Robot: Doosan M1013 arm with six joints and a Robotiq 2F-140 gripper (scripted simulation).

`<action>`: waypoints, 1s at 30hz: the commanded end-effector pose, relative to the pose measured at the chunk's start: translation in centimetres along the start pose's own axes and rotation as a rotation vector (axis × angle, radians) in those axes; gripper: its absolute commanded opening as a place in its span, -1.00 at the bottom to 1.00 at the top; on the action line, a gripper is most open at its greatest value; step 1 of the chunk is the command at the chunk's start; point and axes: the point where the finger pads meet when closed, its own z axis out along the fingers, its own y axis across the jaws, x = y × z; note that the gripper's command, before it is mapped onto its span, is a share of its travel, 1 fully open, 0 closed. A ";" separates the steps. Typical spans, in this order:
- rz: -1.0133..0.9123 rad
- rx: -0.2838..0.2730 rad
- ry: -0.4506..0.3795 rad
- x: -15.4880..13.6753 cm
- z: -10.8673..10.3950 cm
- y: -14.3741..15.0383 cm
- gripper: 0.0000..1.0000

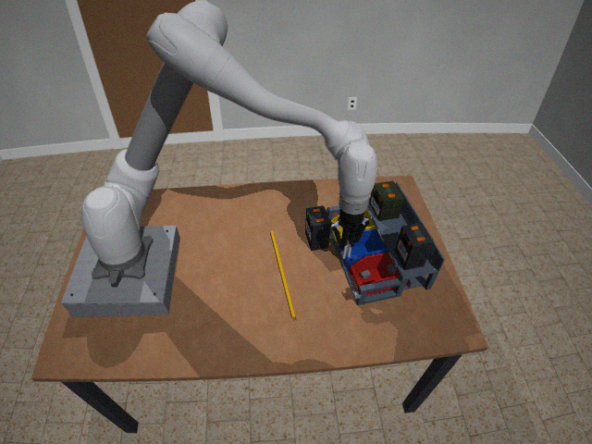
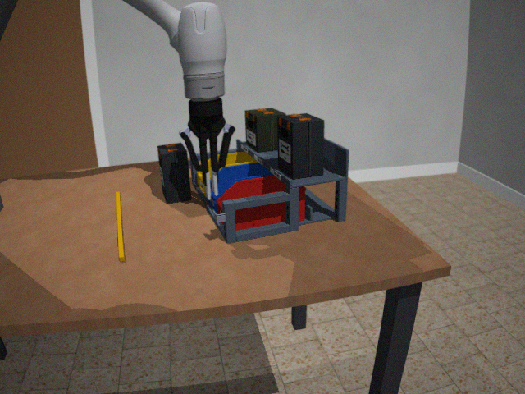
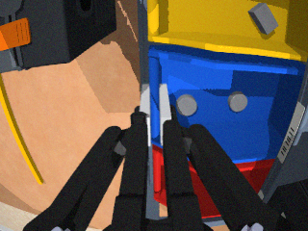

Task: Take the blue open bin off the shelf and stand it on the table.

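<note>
The blue open bin (image 1: 367,242) sits in the lower level of the grey shelf (image 1: 397,267), between a yellow bin (image 2: 235,158) and a red bin (image 1: 375,272). My gripper (image 2: 210,186) points straight down at the bin's open front and is shut on the blue bin's front wall. In the wrist view the fingertips pinch the left edge of the blue bin (image 3: 225,115). Two round grey parts (image 3: 187,104) lie inside it. The yellow bin (image 3: 218,7) also holds grey parts.
A black box with orange tabs (image 1: 317,227) stands on the table just beside the shelf front, close to my fingers. A green box (image 1: 387,199) and another black box (image 1: 413,245) stand on the shelf's top level. A yellow stick (image 1: 283,275) lies mid-table.
</note>
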 end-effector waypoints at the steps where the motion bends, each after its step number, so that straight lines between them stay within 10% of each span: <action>1: 0.000 0.000 0.000 0.0 0.0 0.0 -1.00; 30: 0.000 0.000 0.000 0.0 -2.0 0.0 -1.00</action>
